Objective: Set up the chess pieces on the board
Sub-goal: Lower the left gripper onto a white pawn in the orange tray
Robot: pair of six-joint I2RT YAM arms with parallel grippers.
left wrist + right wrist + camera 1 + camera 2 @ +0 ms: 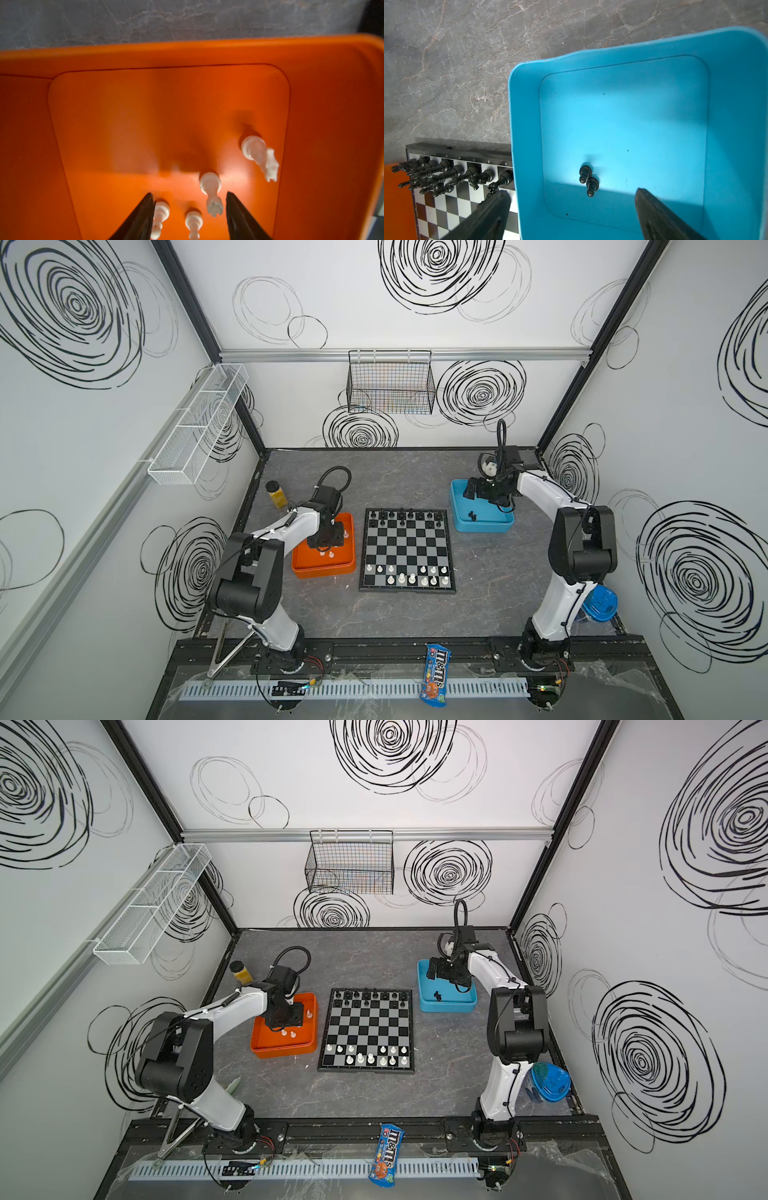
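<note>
Left arm [286,526]: white moulded shell links joined by bulky matt-black joint housings [249,585]. A thick black cable [334,477] forms a loop just behind my left gripper [188,193]. A thin black lead [286,520] runs along the white link further back. My fingers [139,220] are black and dull, tapering to blunt points.

Right arm [540,489]: same build, with white shells and black housings. A matching black loop [503,435] stands behind my right gripper [572,192], which has the same black wedge-shaped fingers.

At the ends farthest from the grippers, round black bases [286,655] carry thin red wires [318,664].
</note>
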